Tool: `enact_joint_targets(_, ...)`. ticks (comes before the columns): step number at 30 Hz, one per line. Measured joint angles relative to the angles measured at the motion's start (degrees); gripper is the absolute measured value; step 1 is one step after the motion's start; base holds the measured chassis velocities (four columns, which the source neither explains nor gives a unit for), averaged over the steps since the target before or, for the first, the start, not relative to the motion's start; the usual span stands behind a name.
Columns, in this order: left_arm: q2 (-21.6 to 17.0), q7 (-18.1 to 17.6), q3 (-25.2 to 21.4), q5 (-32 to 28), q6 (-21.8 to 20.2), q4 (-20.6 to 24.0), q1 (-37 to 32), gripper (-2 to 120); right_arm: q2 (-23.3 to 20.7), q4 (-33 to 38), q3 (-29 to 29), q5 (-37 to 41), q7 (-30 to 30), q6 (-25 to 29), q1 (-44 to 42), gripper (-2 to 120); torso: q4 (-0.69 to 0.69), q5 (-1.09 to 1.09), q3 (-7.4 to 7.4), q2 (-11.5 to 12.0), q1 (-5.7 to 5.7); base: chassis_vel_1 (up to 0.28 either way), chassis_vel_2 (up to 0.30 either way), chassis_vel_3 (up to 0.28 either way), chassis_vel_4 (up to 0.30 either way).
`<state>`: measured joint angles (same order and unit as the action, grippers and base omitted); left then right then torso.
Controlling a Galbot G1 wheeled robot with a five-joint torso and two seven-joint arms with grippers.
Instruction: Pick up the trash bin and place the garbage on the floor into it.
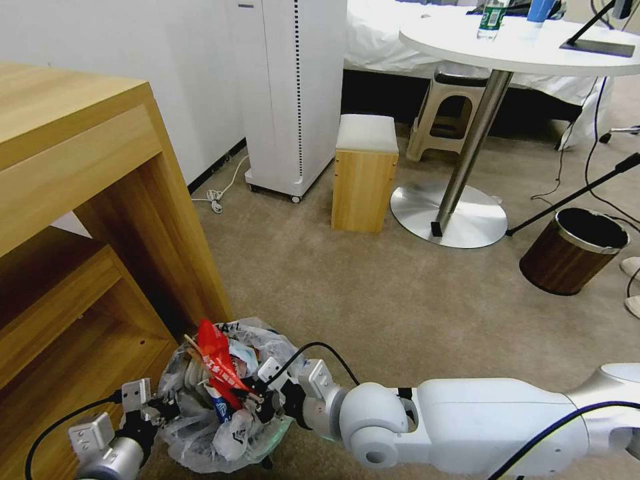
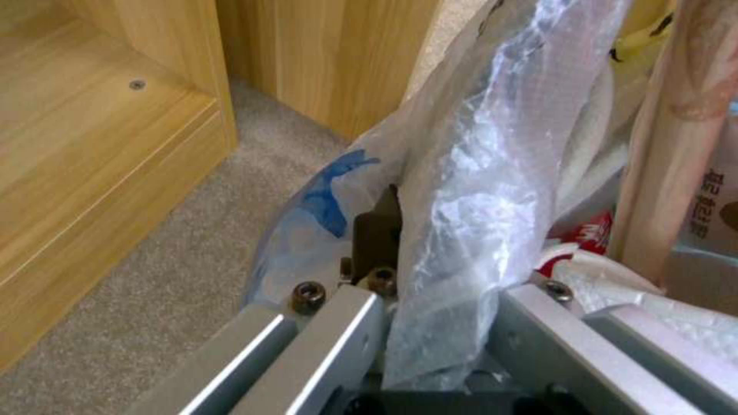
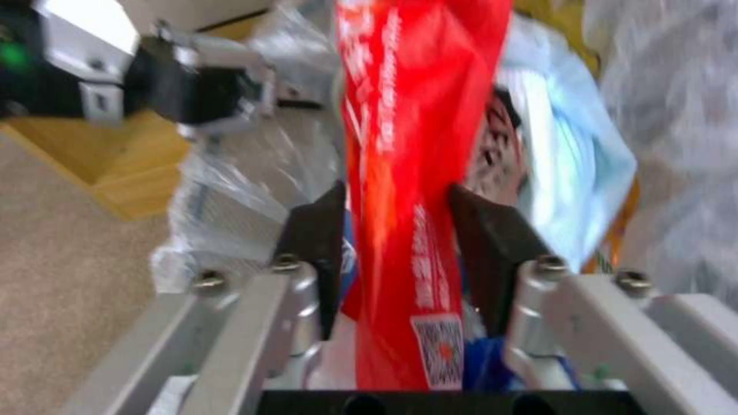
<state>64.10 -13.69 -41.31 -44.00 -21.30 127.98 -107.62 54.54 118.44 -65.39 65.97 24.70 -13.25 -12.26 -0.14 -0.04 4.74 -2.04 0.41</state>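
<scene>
- Two grippers meet at the trash bin (image 1: 227, 400), which sits low beside the wooden shelf unit (image 1: 87, 253).
- Right gripper (image 3: 396, 230): dark fingers (image 3: 319, 230) open around a red wrapper (image 3: 407, 144) that runs between them, over the garbage heaped in the bin.
- Left gripper (image 2: 438, 276): fingers (image 2: 377, 230) clamp the bin's clear plastic liner (image 2: 477, 173) at the rim.
- Beyond lies bare beige floor (image 1: 373, 293).

The wooden cabinet (image 1: 87, 220) stands just left of the trash bin (image 1: 200, 427), blocking that side; open floor (image 1: 373, 300) lies ahead and right, toward the stool (image 1: 365, 173) and brown bin (image 1: 573, 251).
</scene>
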Motion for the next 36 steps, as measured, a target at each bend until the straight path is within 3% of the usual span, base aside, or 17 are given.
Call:
enact_joint_targets(13, 0.09, 0.15, -0.73, 0.43, -0.02, 0.6, -1.17, 0, -0.66, 2.72, 1.51, -0.3, -0.39, 0.84, 0.35, 90, 0.0, 0.0, 0.0, 0.0, 0.0, 0.0, 0.0, 0.0, 0.0)
enact_joint_targets(22, 0.26, 0.17, -0.94, 0.57, -0.02, 0.62, -1.24, 0, -0.48, 3.24, 7.18, -3.07, -5.35, 7.08, -0.84, 97, 0.0, 0.0, 0.0, -0.01, 0.0, 0.0, 0.0, 0.0, 0.0)
enact_joint_targets(26, 0.47, 0.21, -0.97, 0.59, -0.02, 0.49, -1.21, 0, -0.45, 2.19, 13.14, -6.02, -8.69, 12.21, -2.33, 98, 0.01, 0.0, 0.01, 0.0, 0.0, 0.0, 0.0, 0.0, 0.0)
enact_joint_targets(29, 0.56, 0.24, -1.03, 0.54, 0.01, 0.32, -0.98, 0, -1.44, 1.6, 23.59, -7.42, -10.49, 14.63, -5.65, 97, 0.0, 0.01, 0.01, 0.0, 0.0, 0.0, 0.0, 0.0, 0.0)
enact_joint_targets(31, 0.56, 0.25, -1.02, 0.53, 0.0, 0.28, -0.93, 0, -1.62, 1.57, 25.12, -7.45, -10.66, 14.81, -6.04, 97, 0.0, 0.01, 0.01, 0.0, 0.0, 0.0, 0.0, 0.0, 0.0)
enact_joint_targets(32, 0.57, 0.25, -1.02, 0.47, 0.0, 0.2, -0.77, 0, -2.23, 1.53, 30.24, -7.25, -10.81, 15.22, -7.27, 97, 0.0, 0.01, 0.01, 0.0, 0.0, 0.0, 0.0, 0.0, 0.0)
enact_joint_targets(33, 0.57, 0.25, -1.02, 0.47, 0.0, 0.2, -0.77, 0, -2.23, 1.53, 30.24, -7.25, -10.81, 15.22, -7.27, 97, 0.0, 0.01, 0.01, 0.0, 0.0, 0.0, 0.0, 0.0, 0.0)
enact_joint_targets(35, 0.62, 0.26, -1.02, 0.34, 0.01, 0.16, -0.56, 0, -2.89, 1.48, 37.54, -6.03, -10.48, 15.45, -8.97, 98, 0.0, 0.0, 0.01, 0.0, 0.0, 0.0, 0.0, 0.0, 0.0)
enact_joint_targets(36, 0.62, 0.26, -1.02, 0.34, 0.01, 0.16, -0.56, 0, -2.89, 1.48, 37.54, -6.03, -10.48, 15.45, -8.97, 98, 0.0, 0.0, 0.01, 0.0, 0.0, 0.0, 0.0, 0.0, 0.0)
